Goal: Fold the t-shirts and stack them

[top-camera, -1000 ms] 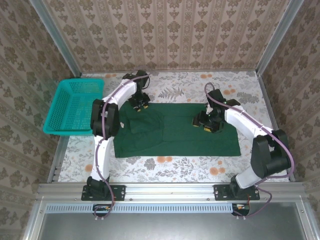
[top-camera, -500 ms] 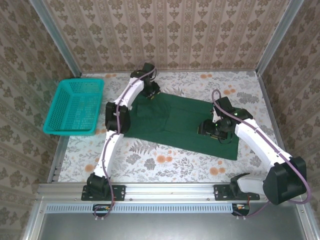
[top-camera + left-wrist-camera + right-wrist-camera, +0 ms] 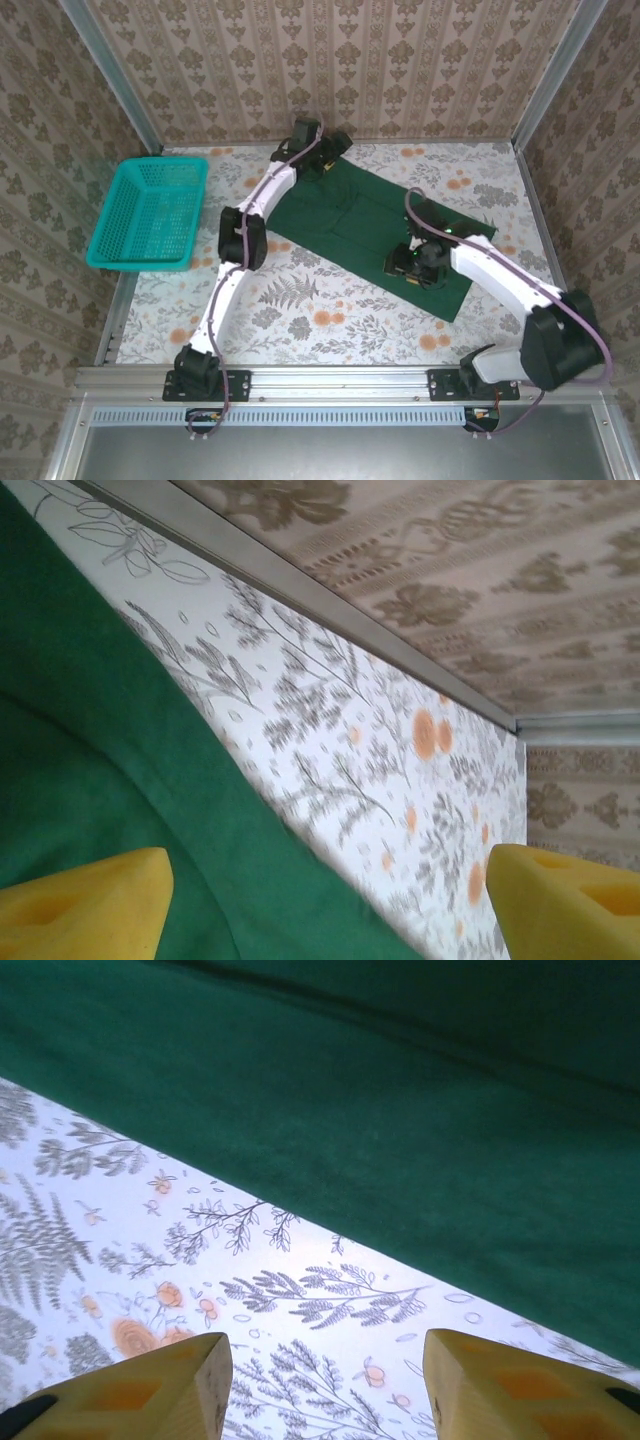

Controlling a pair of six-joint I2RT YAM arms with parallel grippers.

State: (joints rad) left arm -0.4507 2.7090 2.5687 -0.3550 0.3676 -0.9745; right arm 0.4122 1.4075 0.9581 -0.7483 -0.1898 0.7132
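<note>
A dark green t-shirt (image 3: 365, 212) lies flat and slantwise on the flowered table, running from the far middle to the near right. My left gripper (image 3: 326, 158) is stretched out over its far corner. In the left wrist view the left gripper (image 3: 330, 895) is open; its left finger hangs over green cloth (image 3: 90, 750) and its right finger over bare table. My right gripper (image 3: 412, 266) sits at the shirt's near-left edge. It is open (image 3: 325, 1385) over the tablecloth, with the shirt's edge (image 3: 400, 1100) just ahead of the fingertips.
A teal mesh basket (image 3: 148, 212) stands at the table's left edge. A metal rail and patterned wall (image 3: 400, 580) close off the back, just beyond the left gripper. Bare flowered tabletop (image 3: 310, 305) stretches in front of the shirt.
The shirt has swung from lying level across the table to a slant, its left end carried far back by the left arm. The right gripper moved slightly nearer.
</note>
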